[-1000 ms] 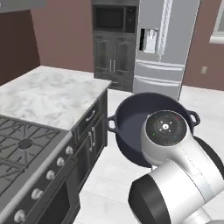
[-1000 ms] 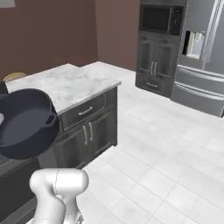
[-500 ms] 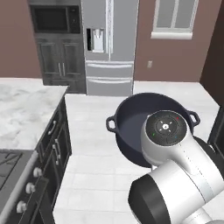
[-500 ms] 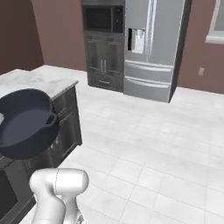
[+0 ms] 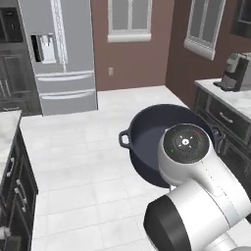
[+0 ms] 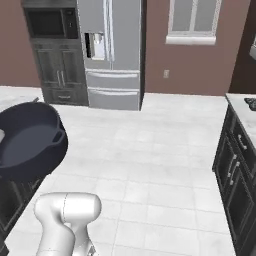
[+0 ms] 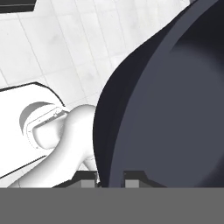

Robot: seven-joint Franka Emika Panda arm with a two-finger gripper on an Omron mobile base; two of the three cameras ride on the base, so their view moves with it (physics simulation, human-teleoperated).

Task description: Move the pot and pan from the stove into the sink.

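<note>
- Far left in the left base view, a dark cabinet front (image 5: 14, 191) lines the frame edge, with a steel refrigerator (image 5: 61, 54) against the back wall beyond it.
- One pot (image 5: 164, 142) is in play. It hangs over open white floor (image 5: 73, 162), clear of any counter and tilted so its mouth faces the camera, with one loop handle (image 5: 124, 139) sticking out on its left side.
- In the hand view the gripper (image 7: 110, 177) has its jaws drawn together on the pot's rim, the wall running up between the two dark tips. The grip takes only that thin edge, as far as this close, cropped angle allows.
- Risk: held by one edge, the pot's weight hangs off to the side, so a sharp turn of the base or a swing of the arm could twist it loose and drop it onto the floor.
- Risk: the pot rides wide of the arm, so it could clip the dark cabinets (image 6: 235, 175) at the left of the right base view.
- At the right edge of the left base view, one coffee machine (image 5: 236, 71) sits at the back of a marble counter (image 5: 230, 98).
- Count: one pot, one refrigerator, two windows (image 5: 129, 18).
</note>
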